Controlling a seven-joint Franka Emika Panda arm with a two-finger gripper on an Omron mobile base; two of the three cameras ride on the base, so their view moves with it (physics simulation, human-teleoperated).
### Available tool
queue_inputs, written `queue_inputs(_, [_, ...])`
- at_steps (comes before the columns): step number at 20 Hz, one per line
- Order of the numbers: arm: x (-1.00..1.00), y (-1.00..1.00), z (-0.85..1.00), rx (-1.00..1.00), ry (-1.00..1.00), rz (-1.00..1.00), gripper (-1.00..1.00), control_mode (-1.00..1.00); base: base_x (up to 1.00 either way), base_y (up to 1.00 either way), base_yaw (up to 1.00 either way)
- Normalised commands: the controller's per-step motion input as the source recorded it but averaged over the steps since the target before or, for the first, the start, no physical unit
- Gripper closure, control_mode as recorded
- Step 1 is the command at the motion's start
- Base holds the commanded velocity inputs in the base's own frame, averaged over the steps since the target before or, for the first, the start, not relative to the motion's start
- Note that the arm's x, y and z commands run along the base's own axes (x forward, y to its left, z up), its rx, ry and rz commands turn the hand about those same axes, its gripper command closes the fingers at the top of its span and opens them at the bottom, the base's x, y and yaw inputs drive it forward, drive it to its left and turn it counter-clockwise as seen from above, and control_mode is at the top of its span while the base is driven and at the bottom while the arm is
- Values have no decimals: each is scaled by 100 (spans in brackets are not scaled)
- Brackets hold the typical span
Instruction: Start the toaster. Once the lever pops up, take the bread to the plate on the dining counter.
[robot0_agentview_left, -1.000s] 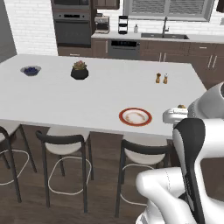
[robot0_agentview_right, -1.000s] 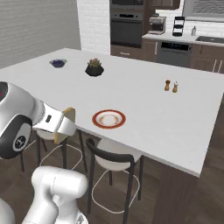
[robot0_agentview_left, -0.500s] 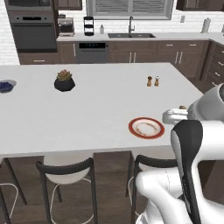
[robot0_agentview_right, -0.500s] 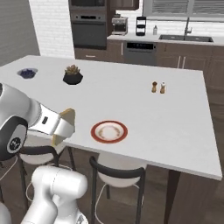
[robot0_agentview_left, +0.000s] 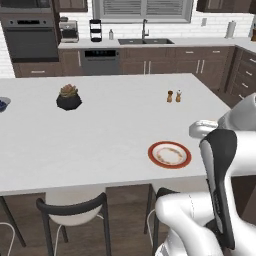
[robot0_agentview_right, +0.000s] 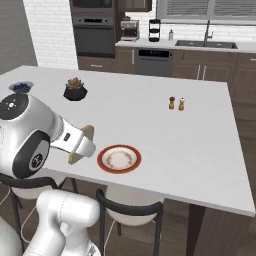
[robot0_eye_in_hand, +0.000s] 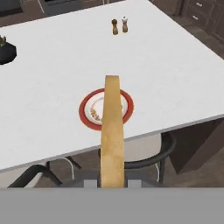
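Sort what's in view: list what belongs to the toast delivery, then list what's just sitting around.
Job:
bread, gripped edge-on in the hand
plate, bare
dining counter

Lying about:
potted plant
salt and pepper shakers
small bowl at the counter's far corner
chairs
sink on the wall counter

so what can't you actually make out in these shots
- Gripper fingertips: hand view, hidden behind the bread, seen edge-on.
- Bread's grip: right base view, arm covers it.
- Plate pattern: too small.
- Blue bowl: left base view, cut by the left edge.
- Shakers: too small for fine detail.
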Motion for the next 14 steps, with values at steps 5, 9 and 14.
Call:
queue_inputs(5, [84, -54, -54, 19, 0, 13, 100, -100, 0, 0, 0])
queue_inputs(9, [98, -12, -61, 7, 0, 15, 100, -100, 0, 0, 0])
queue_inputs(14, [99, 0, -83, 0, 0, 12, 100, -100, 0, 0, 0])
